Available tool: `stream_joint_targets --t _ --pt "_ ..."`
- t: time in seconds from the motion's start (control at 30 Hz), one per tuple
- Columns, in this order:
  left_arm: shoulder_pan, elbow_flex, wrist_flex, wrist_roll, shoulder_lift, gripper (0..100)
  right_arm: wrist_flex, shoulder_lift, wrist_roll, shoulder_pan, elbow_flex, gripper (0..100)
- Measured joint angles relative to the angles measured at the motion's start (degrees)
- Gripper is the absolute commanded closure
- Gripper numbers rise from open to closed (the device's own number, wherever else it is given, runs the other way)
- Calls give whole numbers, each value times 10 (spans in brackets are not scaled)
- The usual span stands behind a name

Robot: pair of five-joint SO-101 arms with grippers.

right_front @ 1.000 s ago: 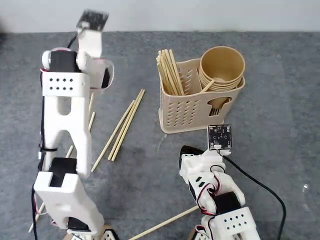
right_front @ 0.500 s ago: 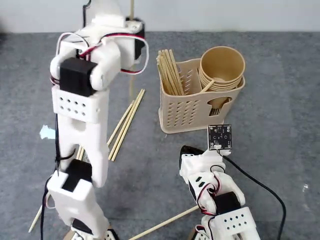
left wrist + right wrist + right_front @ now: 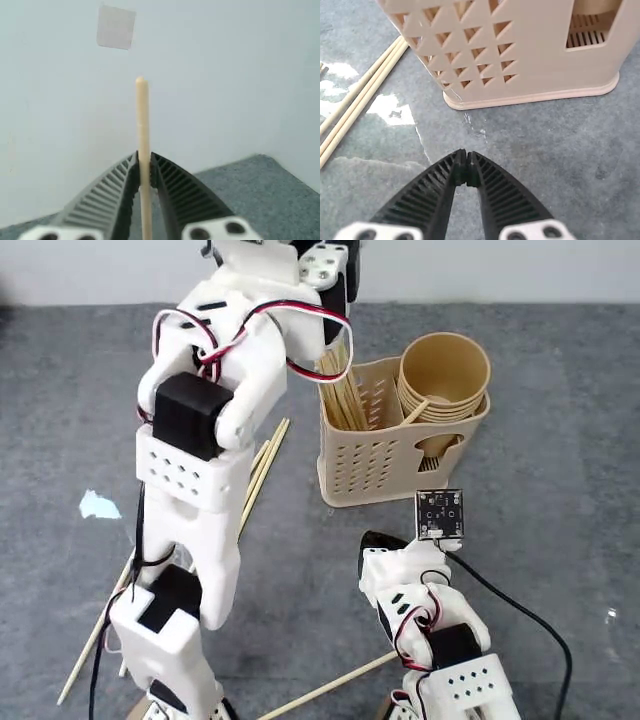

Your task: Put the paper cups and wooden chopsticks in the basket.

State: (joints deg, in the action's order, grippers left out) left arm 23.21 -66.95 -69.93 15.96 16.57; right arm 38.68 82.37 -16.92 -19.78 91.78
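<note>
Swung across toward the basket (image 3: 380, 465), the left gripper (image 3: 143, 159) is clamped on one chopstick (image 3: 142, 110), held upright, likely for an end-first drop. Right gripper (image 3: 465, 170) sits near the basket, fingers together, empty.

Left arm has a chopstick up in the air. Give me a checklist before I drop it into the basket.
1. Stick held in left claw: ok, pinched between both fingers.
2. Stick's lower end above basket: cannot tell.
3. Cups inside basket: ok, stacked in one compartment.
4. Right claw clear of basket: ok, shut, empty, low in front of it.
5. Loose sticks all collected: not ok, several lie on the table.
</note>
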Motion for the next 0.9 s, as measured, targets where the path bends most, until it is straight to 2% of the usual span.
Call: stream_joint_targets --t 0.37,0.53,0.63,0.9 --pt "0 13 -47 0 47 983 0 0 0 0 0 988" --pt "0 13 -81 0 47 872 0 0 0 0 0 988" --pt "0 13 -122 0 47 829 0 0 0 0 0 988" --pt "-28 -93 -250 0 47 830 0 0 0 0 0 988"
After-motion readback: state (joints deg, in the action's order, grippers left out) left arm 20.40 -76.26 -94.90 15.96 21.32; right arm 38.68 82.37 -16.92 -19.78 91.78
